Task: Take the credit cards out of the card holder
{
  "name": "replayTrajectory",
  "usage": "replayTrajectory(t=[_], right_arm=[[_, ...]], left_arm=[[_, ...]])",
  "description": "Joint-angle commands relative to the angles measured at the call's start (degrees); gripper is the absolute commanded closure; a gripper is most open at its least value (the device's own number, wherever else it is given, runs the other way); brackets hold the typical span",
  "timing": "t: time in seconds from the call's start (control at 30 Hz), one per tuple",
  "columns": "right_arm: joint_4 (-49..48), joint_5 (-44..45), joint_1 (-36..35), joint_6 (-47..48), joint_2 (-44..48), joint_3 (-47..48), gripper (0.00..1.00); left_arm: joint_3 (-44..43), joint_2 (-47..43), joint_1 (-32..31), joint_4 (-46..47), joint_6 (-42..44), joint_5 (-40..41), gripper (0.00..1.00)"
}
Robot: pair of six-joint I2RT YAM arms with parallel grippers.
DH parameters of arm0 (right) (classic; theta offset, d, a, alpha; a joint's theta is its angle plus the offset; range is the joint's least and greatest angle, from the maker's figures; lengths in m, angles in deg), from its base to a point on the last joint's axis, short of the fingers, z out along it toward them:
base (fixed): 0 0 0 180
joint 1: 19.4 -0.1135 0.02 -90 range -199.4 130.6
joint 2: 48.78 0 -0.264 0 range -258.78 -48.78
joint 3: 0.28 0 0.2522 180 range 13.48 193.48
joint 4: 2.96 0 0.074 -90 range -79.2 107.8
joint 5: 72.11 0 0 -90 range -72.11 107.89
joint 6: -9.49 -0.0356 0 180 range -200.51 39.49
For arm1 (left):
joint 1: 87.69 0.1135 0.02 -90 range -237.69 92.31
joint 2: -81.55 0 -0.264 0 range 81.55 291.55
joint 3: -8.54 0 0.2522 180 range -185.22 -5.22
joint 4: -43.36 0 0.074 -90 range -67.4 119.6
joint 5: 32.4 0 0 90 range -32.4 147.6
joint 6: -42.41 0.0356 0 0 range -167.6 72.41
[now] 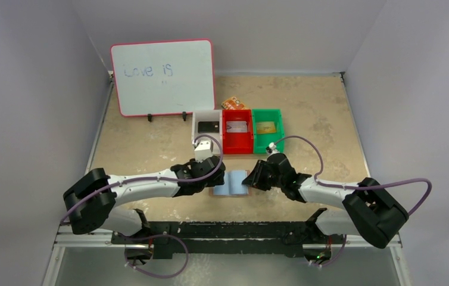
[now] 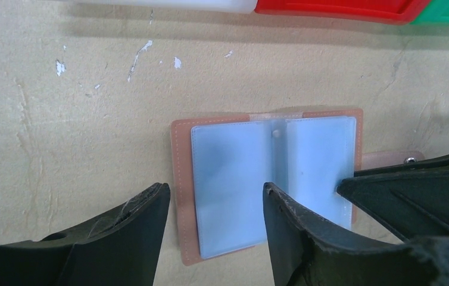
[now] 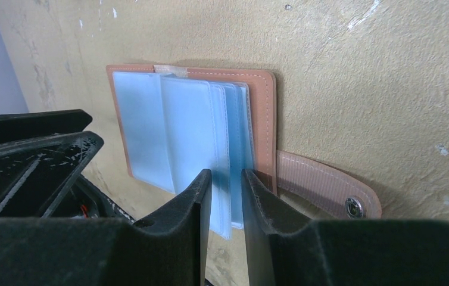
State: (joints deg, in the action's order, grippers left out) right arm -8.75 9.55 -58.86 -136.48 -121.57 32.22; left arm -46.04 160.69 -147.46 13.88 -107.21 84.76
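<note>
The tan-brown card holder (image 1: 232, 182) lies open flat on the table between my two grippers, its pale blue sleeves facing up. In the left wrist view (image 2: 234, 179) my left gripper (image 2: 216, 190) is open, its fingers straddling the left half of the holder just above it. In the right wrist view the holder (image 3: 150, 131) shows its snap tab (image 3: 329, 190) lying to the right. My right gripper (image 3: 226, 174) is nearly closed on the near edge of several blue sleeves on the right half. No card shows in the sleeves.
Three small bins stand behind the holder: a white one (image 1: 195, 128) with a dark card, a red one (image 1: 237, 146) with a card, a green one (image 1: 268, 146) with a yellowish card. An orange packet (image 1: 234, 103) lies behind them. A whiteboard (image 1: 162, 77) stands at the back left.
</note>
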Motion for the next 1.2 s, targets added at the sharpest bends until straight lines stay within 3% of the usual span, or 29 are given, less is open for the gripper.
replayTrajectory(t=[0.0, 0.23, 0.83, 1.03, 1.17], right_arm=[[3.3, 2.8, -0.2, 0.5, -0.8, 1.1, 0.71], [3.4, 3.0, -0.2, 0.7, -0.8, 1.3, 0.71], [2.8, 2.9, -0.2, 0.8, -0.9, 0.9, 0.71], [0.4, 1.2, -0.2, 0.4, -1.1, 0.5, 0.71], [0.8, 1.3, -0.2, 0.4, -0.6, 0.7, 0.71]], left_arm=[[-3.8, -0.6, -1.4, -1.9, -1.2, 4.5, 0.41], [-1.8, 2.6, -1.7, 5.0, -2.7, -1.6, 0.41], [-2.2, 8.7, -3.5, 0.2, -7.2, 2.1, 0.42], [-0.7, 10.7, -3.5, 9.6, -5.9, -5.9, 0.44], [-0.2, 10.1, -3.6, 12.0, -6.3, -6.4, 0.45]])
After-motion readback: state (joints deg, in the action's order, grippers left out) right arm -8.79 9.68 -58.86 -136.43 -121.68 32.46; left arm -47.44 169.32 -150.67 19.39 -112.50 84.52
